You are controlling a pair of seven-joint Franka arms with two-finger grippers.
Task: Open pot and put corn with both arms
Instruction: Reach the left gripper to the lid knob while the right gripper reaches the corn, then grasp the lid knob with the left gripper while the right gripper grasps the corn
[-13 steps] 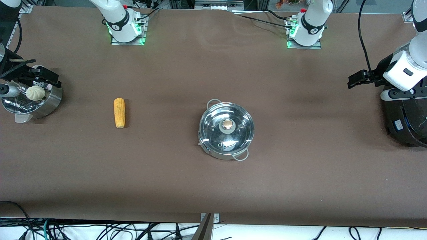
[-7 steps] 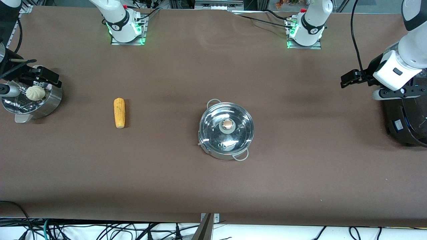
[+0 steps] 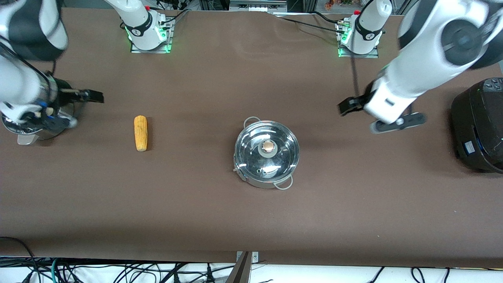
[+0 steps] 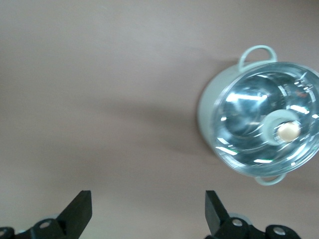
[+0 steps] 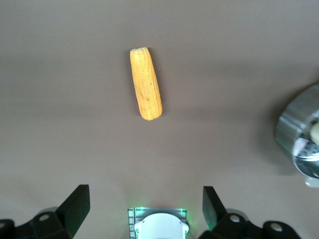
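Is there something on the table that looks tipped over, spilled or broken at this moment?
Nothing stands out. The shallow round steel pot stands upright with its glass lid seated flat. The yellow-orange corn cob lies whole on the brown table. The left gripper and right gripper, both open, hold nothing.

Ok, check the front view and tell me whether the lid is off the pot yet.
No, the glass lid with its beige knob sits on the pot, and neither gripper touches it.

A yellow-orange corn cob (image 3: pixel 140 133) was seen left of centre on a brown table (image 3: pixel 251 204); a shiny silver pot (image 3: pixel 267 154), beige-knobbed, was centred; a black rice cooker (image 3: pixel 478 124) was at the right edge.
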